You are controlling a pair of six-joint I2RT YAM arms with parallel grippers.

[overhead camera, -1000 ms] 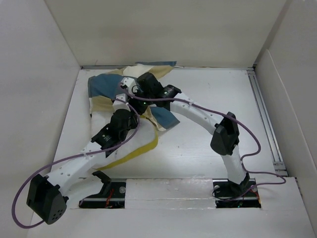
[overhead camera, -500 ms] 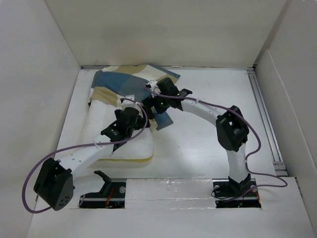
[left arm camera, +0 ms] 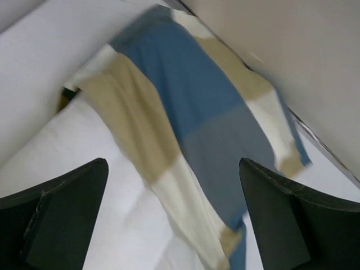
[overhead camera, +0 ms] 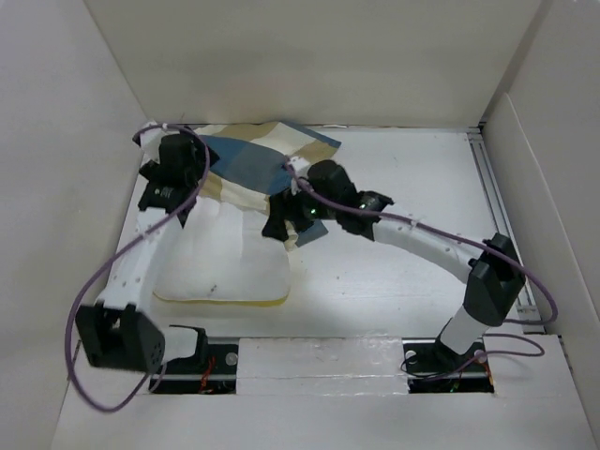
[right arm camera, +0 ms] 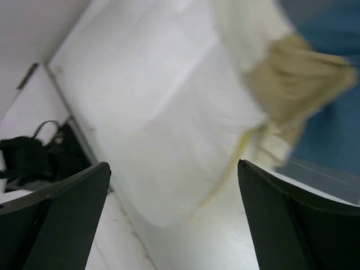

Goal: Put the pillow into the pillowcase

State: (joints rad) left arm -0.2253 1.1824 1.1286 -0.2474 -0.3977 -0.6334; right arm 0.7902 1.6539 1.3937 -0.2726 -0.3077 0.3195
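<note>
While left gripper (left arm camera: pixel 173 163) and right gripper (right arm camera: pixel 174 164) gaped empty, pillowcase (left arm camera: pixel 185 95) beneath partly covered pillow (right arm camera: pixel 169 112); needed two-sided hem grip, even pull.

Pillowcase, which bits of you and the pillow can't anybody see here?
- Pillow far end: top view, the pillowcase lies over it; how far in, unclear.
- Pillowcase opening: top view, folds and the right arm hide it.
- Pillow stitching: right wrist view, blurred.
- Pillowcase lower end: left wrist view, cut off by the bottom edge.
</note>
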